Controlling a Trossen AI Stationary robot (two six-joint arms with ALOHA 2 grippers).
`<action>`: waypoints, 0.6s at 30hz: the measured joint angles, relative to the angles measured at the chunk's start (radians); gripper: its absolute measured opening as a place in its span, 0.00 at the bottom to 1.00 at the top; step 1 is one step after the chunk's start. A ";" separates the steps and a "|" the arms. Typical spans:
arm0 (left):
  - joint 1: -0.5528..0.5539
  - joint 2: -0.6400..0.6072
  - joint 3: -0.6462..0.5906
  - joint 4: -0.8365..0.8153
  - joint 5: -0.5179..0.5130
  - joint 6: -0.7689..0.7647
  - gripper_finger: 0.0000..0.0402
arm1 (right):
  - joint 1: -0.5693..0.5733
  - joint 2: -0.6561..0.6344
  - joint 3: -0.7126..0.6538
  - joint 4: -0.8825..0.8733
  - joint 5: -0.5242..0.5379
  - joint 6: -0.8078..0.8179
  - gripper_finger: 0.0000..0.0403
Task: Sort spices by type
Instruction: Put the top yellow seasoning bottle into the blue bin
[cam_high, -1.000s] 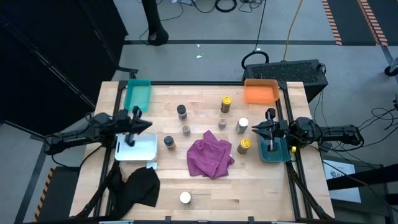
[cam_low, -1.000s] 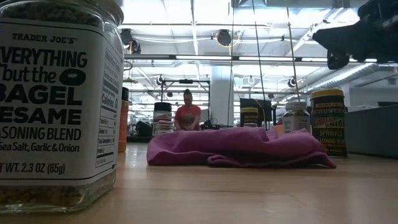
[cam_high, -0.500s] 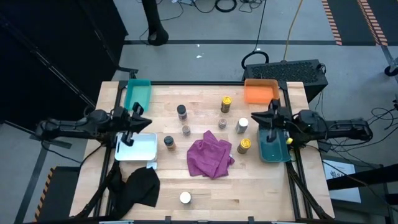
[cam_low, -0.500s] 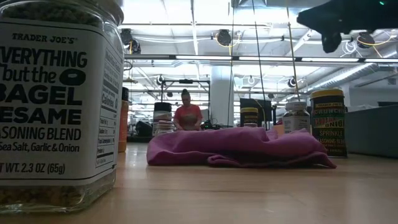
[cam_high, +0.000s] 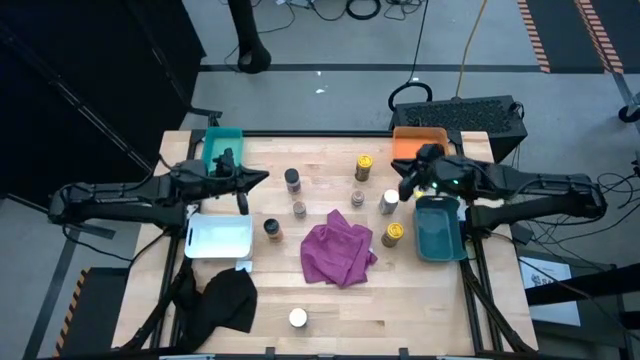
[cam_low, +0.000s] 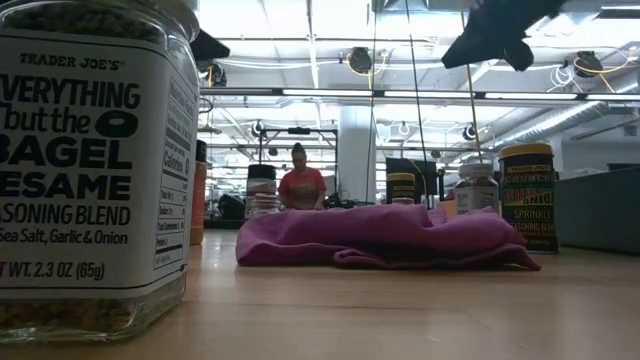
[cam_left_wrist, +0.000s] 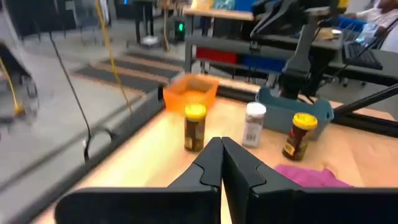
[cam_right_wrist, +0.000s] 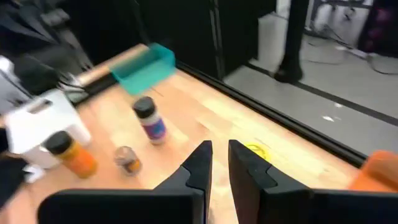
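Note:
Several small spice jars stand upright on the wooden table around a magenta cloth (cam_high: 338, 252): a black-lidded one (cam_high: 292, 180), two yellow-lidded ones (cam_high: 363, 167) (cam_high: 393, 234), a white-lidded one (cam_high: 389, 202), two tiny ones (cam_high: 299, 209) (cam_high: 358, 198), an orange one (cam_high: 271, 229) and a white-lidded jar (cam_high: 297, 318) by the near edge, which looms large in the low view (cam_low: 90, 170). My left gripper (cam_high: 262, 178) (cam_left_wrist: 222, 155) hovers shut, left of the black-lidded jar. My right gripper (cam_high: 403, 185) (cam_right_wrist: 220, 155) hovers above the white-lidded jar, its fingers a narrow gap apart.
Four trays sit at the table's sides: teal-green (cam_high: 222, 152) far left, white (cam_high: 220, 236) near left, orange (cam_high: 420, 147) far right, dark teal (cam_high: 438, 227) near right. A black cloth (cam_high: 228, 300) lies on the table near its near-left corner. A person (cam_low: 301, 185) stands far behind the table.
Both arms have lifted off their trays. The left gripper has moved from above the white tray toward the far edge and the table's middle. The right gripper has risen from over the dark teal tray and swung toward the far edge and leftward, over the white-lidded jar.

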 joint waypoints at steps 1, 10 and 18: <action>0.000 0.002 0.000 0.014 0.000 0.019 0.02 | -0.013 0.025 0.027 -0.030 -0.003 0.000 0.09; -0.001 0.003 0.000 0.026 0.000 0.050 0.02 | -0.123 0.224 0.213 -0.199 -0.132 0.022 0.09; -0.001 0.003 0.000 0.027 0.000 0.073 0.02 | -0.163 0.255 0.239 -0.271 -0.241 -0.169 0.09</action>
